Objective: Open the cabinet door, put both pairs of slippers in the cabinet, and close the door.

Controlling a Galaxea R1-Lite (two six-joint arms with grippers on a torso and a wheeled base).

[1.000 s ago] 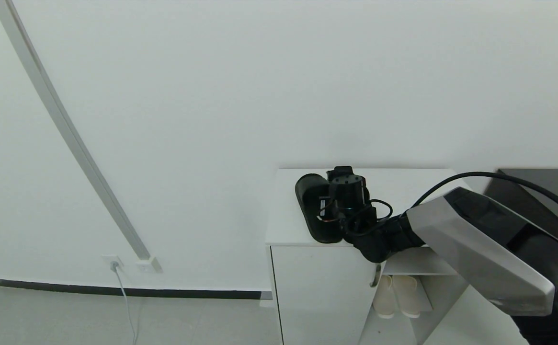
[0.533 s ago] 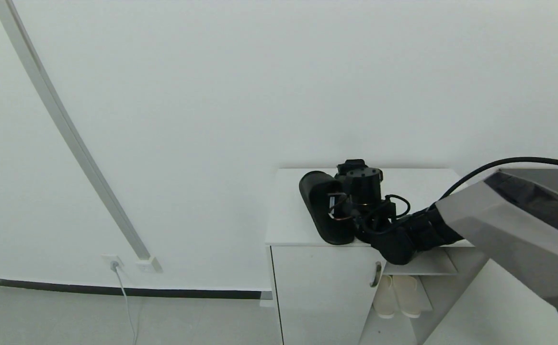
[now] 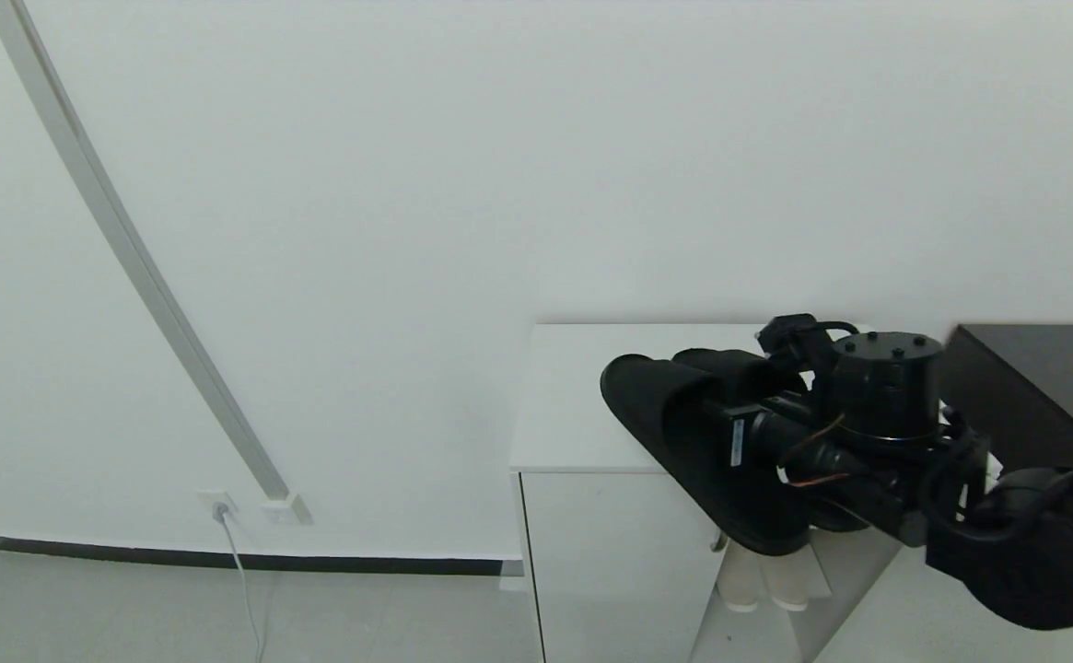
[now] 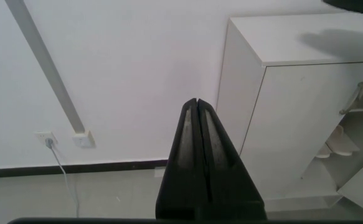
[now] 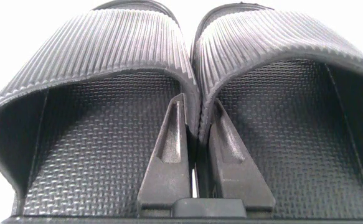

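My right gripper is shut on a pair of black slippers, held in the air in front of the white cabinet's right half. In the right wrist view its fingers pinch the two touching inner strap walls of the black slippers. A pair of white slippers stands on a lower shelf inside the cabinet, partly hidden by the black pair. The left door is closed. My left gripper hangs shut and empty to the cabinet's left, above the floor.
The cabinet's right door stands open toward me. A dark tabletop adjoins the cabinet on the right. A wall socket with a cable and a slanted wall strip are to the left, over bare floor.
My right arm has lifted the black slippers off the cabinet top and carried them right and toward me. The left gripper's earlier state is not shown.
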